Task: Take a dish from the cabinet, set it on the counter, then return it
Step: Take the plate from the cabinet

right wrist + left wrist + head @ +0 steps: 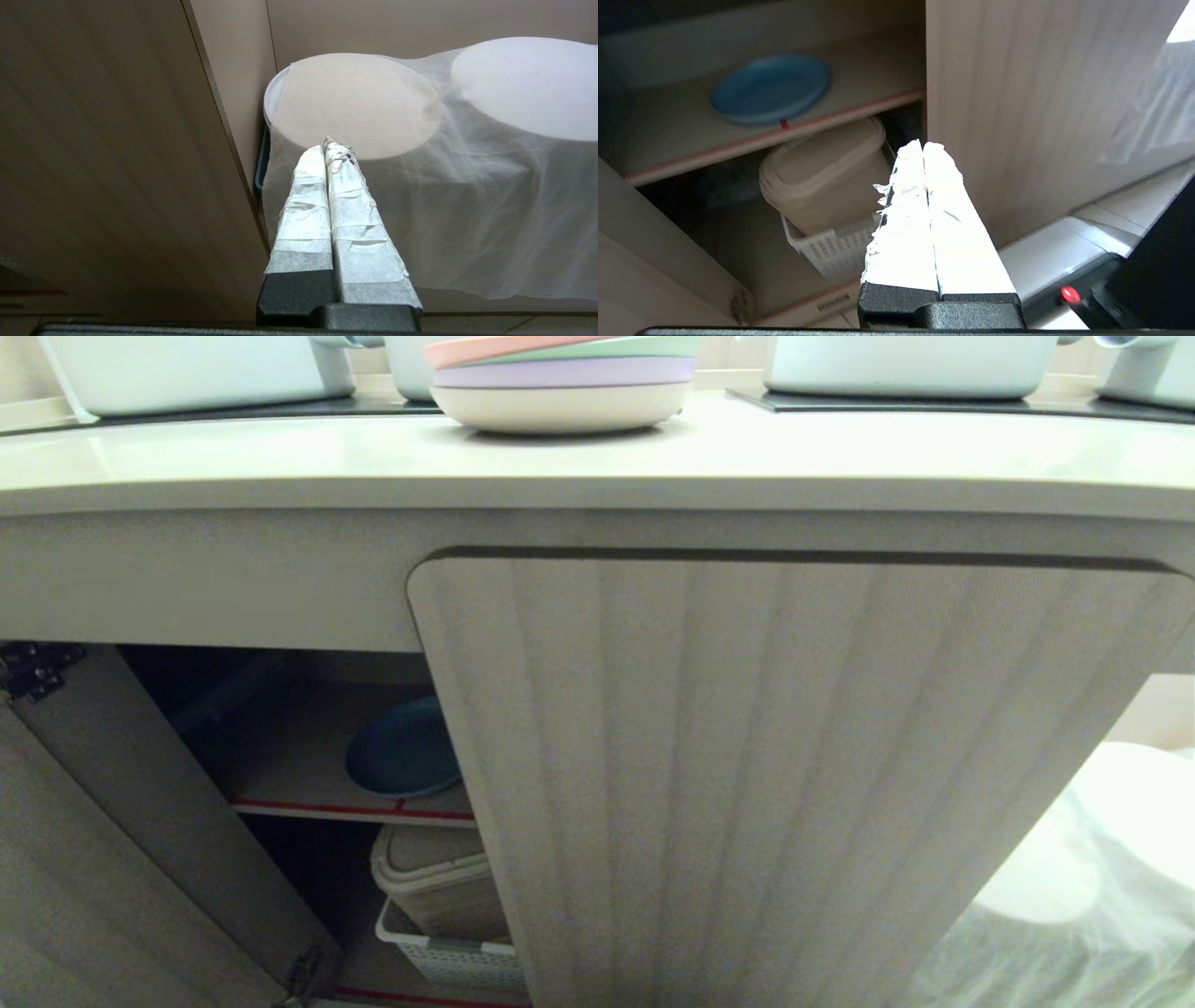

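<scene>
Left wrist view: nearest is my left gripper [923, 148], taped fingers [906, 224] pressed together, holding nothing, touching nothing. It hangs outside the cabinet [794, 756], in front of the open left bay, beside the edge of the closed ribbed door [1017, 102]. Just past the fingertips, on the cabinet's lower level, a beige lidded bin [822, 177] sits in a white perforated basket [826, 249]. Above that, the red-edged shelf [775, 135], and on it the light-blue dish [770, 88], flat, alone, close to the shelf's front edge. Well apart from my gripper.

Head view: neither arm shows. Left door [140, 821] swung open on its black hinge [33, 667], dish [403, 749] half hidden behind the closed door's edge. Above the cabinet, the counter [280, 457], with a stack of pastel plates [560, 378] on it and white pots behind.

Step, my read: the very start, reach for the dish not yet made. Next move calls for spreading my left fingers, going up and into the cabinet over the bin, then taking the dish by its near rim. It lies flat, so the lower finger must slip under the raised rim.

Right wrist view: my right gripper [327, 142] parked beside the cabinet's right side, fingers together, empty, over a white cloth-covered round thing [355, 102].
</scene>
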